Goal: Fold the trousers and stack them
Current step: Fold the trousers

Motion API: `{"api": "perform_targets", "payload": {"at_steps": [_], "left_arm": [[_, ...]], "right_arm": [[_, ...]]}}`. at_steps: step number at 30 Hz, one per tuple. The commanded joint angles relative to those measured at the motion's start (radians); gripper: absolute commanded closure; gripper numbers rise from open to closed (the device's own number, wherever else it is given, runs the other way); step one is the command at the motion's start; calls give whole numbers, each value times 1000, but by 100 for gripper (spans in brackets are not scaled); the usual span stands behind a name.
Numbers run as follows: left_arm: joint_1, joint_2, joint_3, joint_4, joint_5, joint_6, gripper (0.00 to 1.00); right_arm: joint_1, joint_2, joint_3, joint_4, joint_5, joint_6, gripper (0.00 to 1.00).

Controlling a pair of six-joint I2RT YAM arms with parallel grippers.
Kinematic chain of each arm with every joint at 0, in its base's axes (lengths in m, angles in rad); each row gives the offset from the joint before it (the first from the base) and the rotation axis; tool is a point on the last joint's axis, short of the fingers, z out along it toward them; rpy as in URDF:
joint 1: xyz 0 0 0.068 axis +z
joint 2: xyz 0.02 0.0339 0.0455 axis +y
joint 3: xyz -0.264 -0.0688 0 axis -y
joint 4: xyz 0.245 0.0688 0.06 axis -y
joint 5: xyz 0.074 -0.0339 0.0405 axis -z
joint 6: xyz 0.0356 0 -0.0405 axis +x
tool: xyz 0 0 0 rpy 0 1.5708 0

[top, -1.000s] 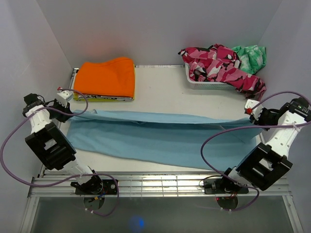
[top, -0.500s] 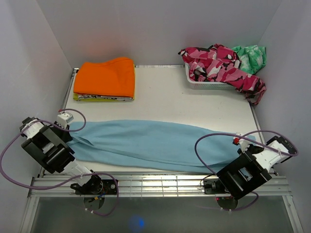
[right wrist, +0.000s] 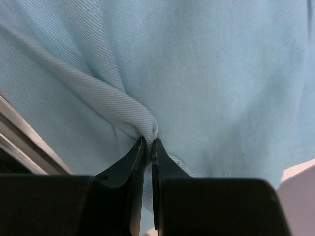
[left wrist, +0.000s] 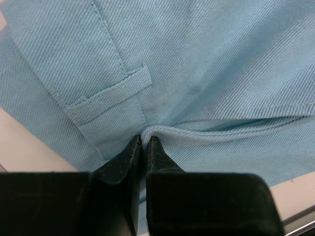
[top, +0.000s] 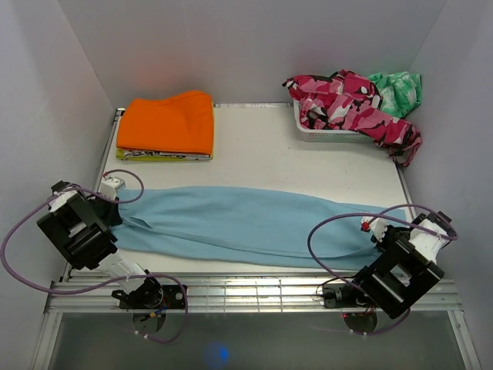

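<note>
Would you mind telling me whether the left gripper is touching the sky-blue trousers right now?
Touching. The left wrist view shows the left gripper pinching a raised fold of the trousers between its closed fingertips, with no gap.

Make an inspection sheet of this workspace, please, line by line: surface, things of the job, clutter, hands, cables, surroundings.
Surface: white table, with a metal rail along its near edge.
Job's things: light blue trousers, stretched in one long band from left to right across the near part of the table.
Clutter: orange folded garment at the far left; white basket at the far right, with a pink camouflage garment hanging over its rim and a green cloth behind it.
Hands: left hand shut on the trousers beside a belt loop; right hand shut on a fold at the other end.
Cables: a purple cable loops from each arm; the right one crosses the trousers' end in the top view.
Surroundings: plain white walls; nothing else seen.
</note>
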Motion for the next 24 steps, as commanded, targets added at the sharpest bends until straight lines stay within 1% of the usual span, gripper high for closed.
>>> {"api": "perform_targets", "payload": {"at_steps": [1,2,4,9,13,17,21,22,24], "left_arm": [[-51,39,21,121,-41,-110,100],[-59,45,53,120,-29,-126,100],[-63,58,91,107,-22,-166,100],[-65,104,225,46,8,-209,100],[-65,78,248,22,39,-190,100],[-65,24,273,-23,97,-180,100],[-65,-22,331,-89,140,-172,100],[-63,-28,346,-122,145,-155,100],[-57,-48,391,-153,158,-141,100]], "right_arm": [[64,92,160,127,-28,-75,92],[78,115,194,103,-37,-32,92],[88,165,272,83,-40,-7,92],[91,189,325,55,-26,-33,92],[92,176,305,69,-11,-62,92],[91,169,355,72,-49,-33,92],[89,218,538,5,-112,19,92],[85,247,629,-17,-124,27,92],[65,272,713,-89,-155,24,92]]}}
